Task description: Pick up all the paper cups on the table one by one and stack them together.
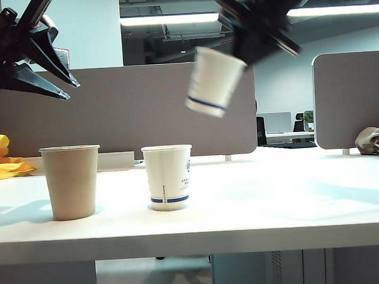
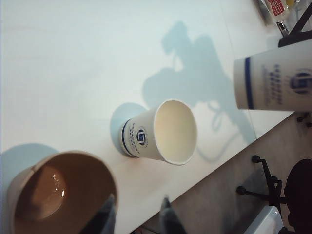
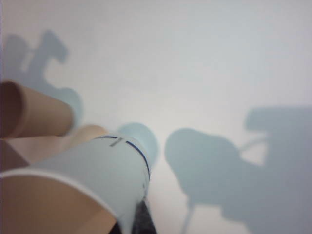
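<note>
Right hand (image 1: 226, 51) up in the air above the bench (image 1: 275, 201), clamped on the rim of a white cup (image 1: 213, 81) with blue band; cup tilted, base pointing down and toward the left, clear of the surface. Motion blur on arm and cup. In the right wrist view the held white cup (image 3: 92, 180) fills the near frame, fingertips barely visible.

Left hand (image 1: 46, 67) high over the bench's left end, jaws partly open, holding nothing. In the left wrist view its fingertips (image 2: 105, 217) hang just above the brown cup (image 2: 58, 192).

Brown cup (image 1: 71, 181) stands upright near the front edge, left side. Second white cup (image 1: 168, 177) with blue band and logo stands upright just beside it toward the middle, not touching. Both are open side up and unstacked.

Grey partition panel (image 1: 121, 114) runs along the back edge.
</note>
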Controlling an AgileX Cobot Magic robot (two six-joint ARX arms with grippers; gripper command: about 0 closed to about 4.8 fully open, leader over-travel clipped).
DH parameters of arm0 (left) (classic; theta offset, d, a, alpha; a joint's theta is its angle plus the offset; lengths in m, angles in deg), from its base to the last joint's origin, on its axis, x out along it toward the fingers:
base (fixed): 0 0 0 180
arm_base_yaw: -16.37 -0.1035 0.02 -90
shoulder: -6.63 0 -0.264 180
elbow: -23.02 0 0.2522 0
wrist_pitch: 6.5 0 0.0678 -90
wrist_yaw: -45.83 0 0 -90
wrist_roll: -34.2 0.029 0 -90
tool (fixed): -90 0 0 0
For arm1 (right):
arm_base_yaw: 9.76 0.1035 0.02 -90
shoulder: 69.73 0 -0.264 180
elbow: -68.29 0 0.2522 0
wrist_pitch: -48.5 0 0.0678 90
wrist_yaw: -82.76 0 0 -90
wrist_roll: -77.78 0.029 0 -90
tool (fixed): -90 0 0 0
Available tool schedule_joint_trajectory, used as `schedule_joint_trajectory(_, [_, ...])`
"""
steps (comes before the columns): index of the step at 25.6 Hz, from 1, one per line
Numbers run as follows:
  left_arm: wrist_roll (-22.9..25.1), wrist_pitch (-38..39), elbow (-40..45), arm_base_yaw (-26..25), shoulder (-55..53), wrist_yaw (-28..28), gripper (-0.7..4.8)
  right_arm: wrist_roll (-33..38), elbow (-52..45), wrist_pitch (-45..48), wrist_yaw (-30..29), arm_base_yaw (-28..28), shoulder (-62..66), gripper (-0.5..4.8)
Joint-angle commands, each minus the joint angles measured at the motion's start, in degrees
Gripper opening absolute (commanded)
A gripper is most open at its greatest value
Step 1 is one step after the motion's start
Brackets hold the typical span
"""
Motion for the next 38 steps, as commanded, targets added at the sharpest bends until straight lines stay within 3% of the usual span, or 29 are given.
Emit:
schedule_joint_trajectory(1, [-0.3, -1.0, -0.2, 0.0, 0.3, 0.4, 1.20, 0.7, 2.9, 0.6, 3.0, 4.4, 0.5, -0.03])
schedule_joint_trajectory(6, [-1.7, -1.6, -0.2, 0.1, 0.3, 0.5, 1.20, 0.7, 3.0, 0.2, 3.2, 8.6, 5.1, -0.03])
schedule_joint_trajectory(12, [-2.7, -1.5, -0.2, 0.1, 0.3, 2.2, 1.20, 0.8, 3.0, 0.1, 5.0, 9.9, 9.4, -0.03])
schedule_joint_trajectory(22, [-2.7, -2.0, -0.2, 0.0, 0.3, 1.3, 1.20, -1.9, 3.0, -3.3, 13.6, 9.8, 11.0, 0.02])
schedule_joint_trajectory(24, [-2.7, -1.9, -0.2, 0.0, 0.3, 0.8, 1.20, -1.9, 3.0, -3.5, 13.9, 9.8, 11.6, 0.55])
schedule_joint_trajectory(27, [-2.7, -1.3, -0.2, 0.0, 0.3, -1.6, 1.20, -1.9, 3.0, -3.1, 13.9, 9.8, 11.7, 0.68])
schedule_joint_trajectory(30, [-2.4, -0.4, -0.2, 0.0, 0.3, -4.1, 1.20, -1.9, 3.0, -3.4, 13.7, 9.8, 11.7, 1.27])
schedule_joint_trajectory(34, [-1.1, 0.8, -0.2, 0.0, 0.3, -6.8, 1.20, -1.9, 4.2, -3.8, 13.6, 9.8, 11.7, 1.62])
schedule_joint_trajectory(38, [-0.5, 1.8, -0.2, 0.0, 0.3, -8.9, 1.20, -1.9, 10.2, -5.9, 13.5, 9.7, 11.6, 1.62])
